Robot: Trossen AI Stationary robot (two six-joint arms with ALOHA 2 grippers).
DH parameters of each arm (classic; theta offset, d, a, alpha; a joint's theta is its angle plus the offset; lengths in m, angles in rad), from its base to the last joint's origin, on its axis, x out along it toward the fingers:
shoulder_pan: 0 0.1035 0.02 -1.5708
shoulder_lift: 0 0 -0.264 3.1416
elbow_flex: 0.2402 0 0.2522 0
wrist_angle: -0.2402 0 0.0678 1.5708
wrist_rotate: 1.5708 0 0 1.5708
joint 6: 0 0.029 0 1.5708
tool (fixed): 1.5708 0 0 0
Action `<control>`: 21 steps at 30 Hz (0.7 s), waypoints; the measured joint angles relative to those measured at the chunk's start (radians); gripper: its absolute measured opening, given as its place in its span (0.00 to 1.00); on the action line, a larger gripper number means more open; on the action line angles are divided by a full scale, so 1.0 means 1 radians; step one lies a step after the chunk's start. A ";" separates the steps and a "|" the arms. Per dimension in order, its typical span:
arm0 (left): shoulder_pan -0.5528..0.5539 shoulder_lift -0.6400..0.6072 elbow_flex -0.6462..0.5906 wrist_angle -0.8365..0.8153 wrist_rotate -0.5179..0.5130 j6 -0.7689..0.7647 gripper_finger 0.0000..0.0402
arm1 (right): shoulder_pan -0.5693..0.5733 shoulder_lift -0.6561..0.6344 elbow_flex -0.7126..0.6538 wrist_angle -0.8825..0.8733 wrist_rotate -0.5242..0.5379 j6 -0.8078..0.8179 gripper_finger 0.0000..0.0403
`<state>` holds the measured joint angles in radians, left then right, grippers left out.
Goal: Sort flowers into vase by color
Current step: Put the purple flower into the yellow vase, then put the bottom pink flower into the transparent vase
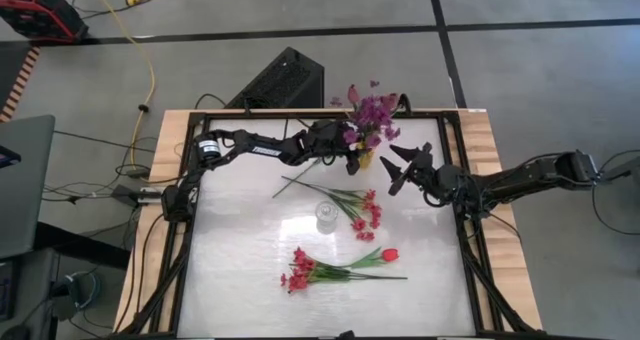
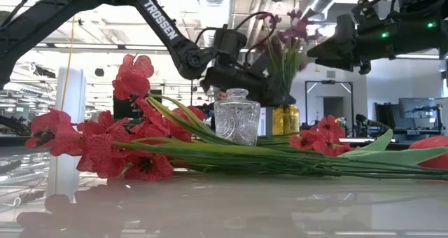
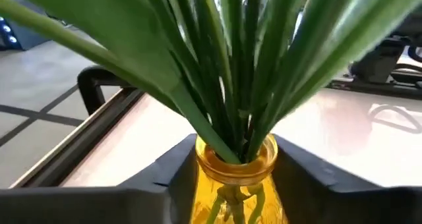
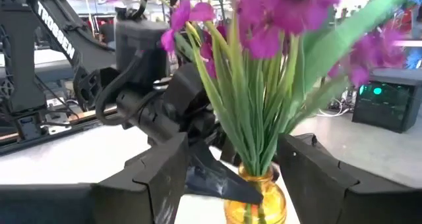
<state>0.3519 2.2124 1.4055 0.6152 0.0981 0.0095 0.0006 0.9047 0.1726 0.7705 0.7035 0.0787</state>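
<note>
Left end effector [image 1: 356, 160]: at the neck of the yellow vase [image 1: 364, 158], fingers apart, one on each side of the glass; no contact visible in its wrist view.
Right end effector [image 1: 398, 167]: just beside the same vase on the other side, fingers spread wide, holding nothing, facing the left one.
Purple flowers [image 1: 372, 113]: already standing in the yellow vase, heads above both end effectors, stalks fanning out over the left fingers.
Clear vase [image 1: 326, 217]: empty, well apart from both end effectors, toward the bench [image 1: 240, 250] middle.
Red flowers [image 1: 363, 213]: lying flat just past the clear vase; a second red bunch [image 1: 300, 270] and a tulip [image 1: 389, 254] farther still.
Progress (judged): purple sorted, red not yet started.
Risk, tipping: vase is narrow and top-heavy; a sideways pull by either arm could drag the stalks and topple it.
Risk, collision: both end effectors crowd one vase; moving together could make them strike.
Risk, snag: leaves draped over the left fingers may lift a stem out on withdrawal.
Risk, later: red stalks overlap, so one grab may take several.
</note>
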 joint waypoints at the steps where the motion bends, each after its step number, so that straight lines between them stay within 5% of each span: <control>1: 0.000 -0.001 0.000 -0.005 -0.003 0.002 0.48 | 0.000 0.000 0.000 -0.004 0.000 0.002 0.64; 8: -0.003 -0.002 0.001 -0.036 -0.024 0.010 0.75 | 0.000 0.000 0.000 -0.008 0.000 0.003 0.64; 21: -0.005 -0.185 0.000 -0.431 -0.019 0.178 0.79 | 0.000 0.000 0.000 -0.021 0.000 0.001 0.64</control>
<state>0.3470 2.0274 1.4059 0.1840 0.0790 0.1880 0.0006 0.9045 0.1726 0.7494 0.7036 0.0794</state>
